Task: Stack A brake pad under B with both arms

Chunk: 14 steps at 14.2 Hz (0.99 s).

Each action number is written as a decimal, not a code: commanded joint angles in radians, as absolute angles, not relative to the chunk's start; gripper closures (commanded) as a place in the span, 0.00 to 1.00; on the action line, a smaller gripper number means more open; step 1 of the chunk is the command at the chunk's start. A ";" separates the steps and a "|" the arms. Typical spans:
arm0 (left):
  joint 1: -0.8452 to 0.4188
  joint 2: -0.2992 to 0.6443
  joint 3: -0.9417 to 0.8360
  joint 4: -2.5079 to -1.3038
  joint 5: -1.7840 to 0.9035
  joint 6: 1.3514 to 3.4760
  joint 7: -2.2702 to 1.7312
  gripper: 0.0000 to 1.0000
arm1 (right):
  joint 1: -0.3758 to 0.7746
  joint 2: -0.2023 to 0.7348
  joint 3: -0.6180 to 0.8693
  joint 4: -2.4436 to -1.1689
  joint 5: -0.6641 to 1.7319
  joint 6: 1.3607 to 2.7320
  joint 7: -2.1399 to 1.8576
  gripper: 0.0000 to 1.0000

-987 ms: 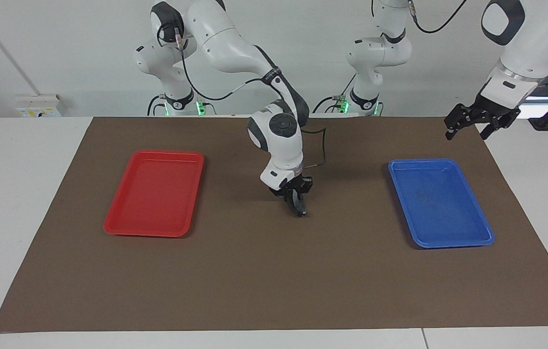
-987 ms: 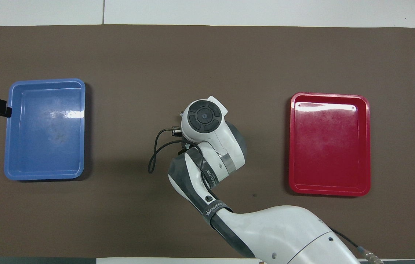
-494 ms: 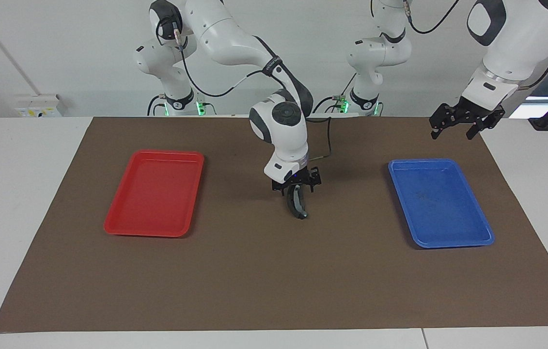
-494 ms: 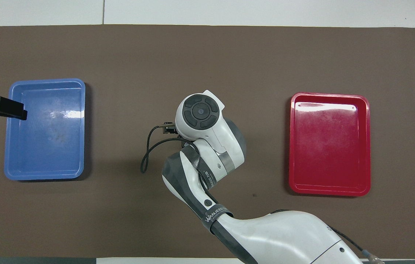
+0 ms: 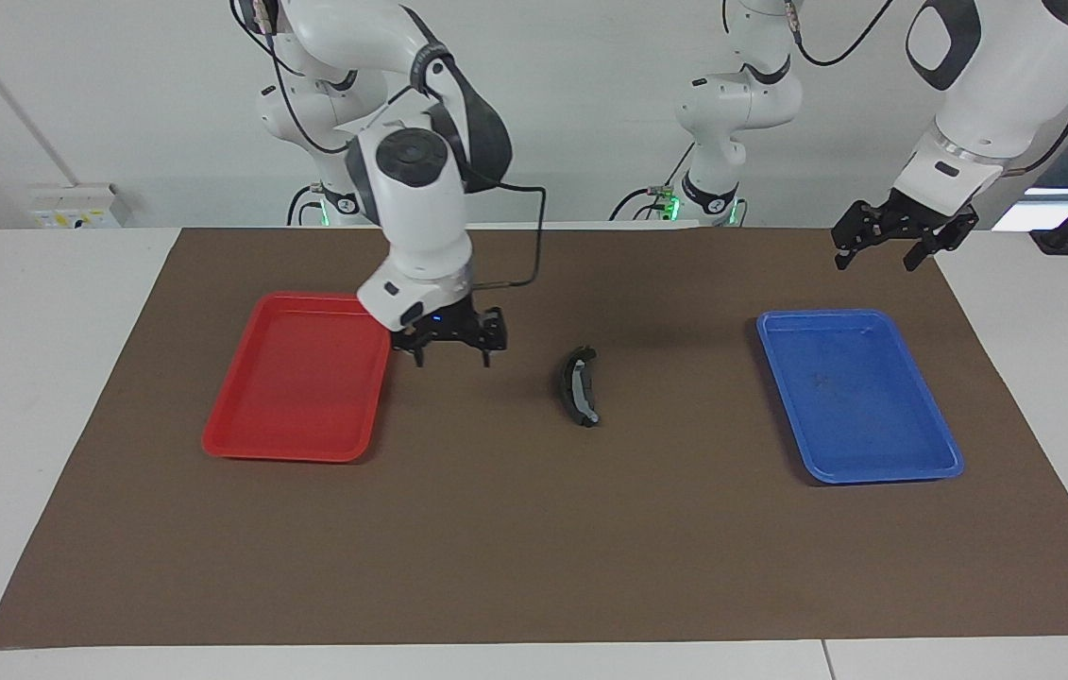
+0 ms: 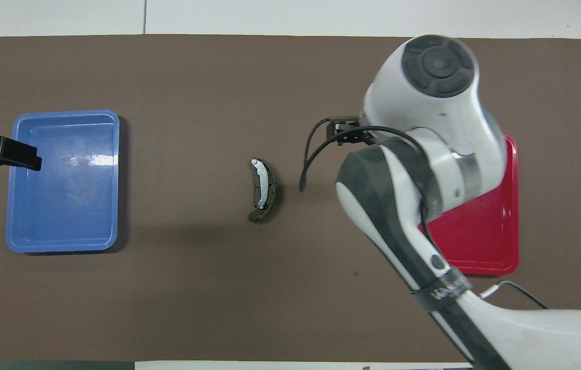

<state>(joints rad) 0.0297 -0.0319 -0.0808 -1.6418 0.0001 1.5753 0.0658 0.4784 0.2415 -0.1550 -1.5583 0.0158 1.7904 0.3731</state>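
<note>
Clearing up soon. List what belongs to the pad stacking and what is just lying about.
Job:
- B, mid-mat
- A, the dark piece showing under B
- right gripper, open, up beside the red tray
- left gripper, open, waiting near the blue tray

Lying about:
- red tray
- blue tray

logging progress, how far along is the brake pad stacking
Looks nearly done: the curved pad B lies on the brown mat between the red tray and blue tray, seemingly on another pad. Nothing is in hand: the right tool hangs open beside the red tray, and the left tool waits open. Left: confirm the lower pad.
</note>
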 commanded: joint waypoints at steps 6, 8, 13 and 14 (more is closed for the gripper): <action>0.009 -0.031 -0.052 -1.634 0.000 1.559 0.060 0.00 | 0.149 -0.007 -0.138 -1.595 -0.026 1.484 0.017 0.00; 0.012 -0.031 -0.051 -1.634 0.000 1.559 0.060 0.00 | 0.144 -0.041 -0.181 -1.598 -0.029 1.448 -0.024 0.00; 0.017 -0.032 -0.051 -1.634 0.000 1.559 0.060 0.00 | 0.101 -0.069 -0.184 -1.637 -0.025 1.454 -0.035 0.00; 0.017 -0.032 -0.051 -1.634 0.000 1.559 0.060 0.00 | 0.100 -0.069 -0.184 -1.640 -0.025 1.456 -0.035 0.00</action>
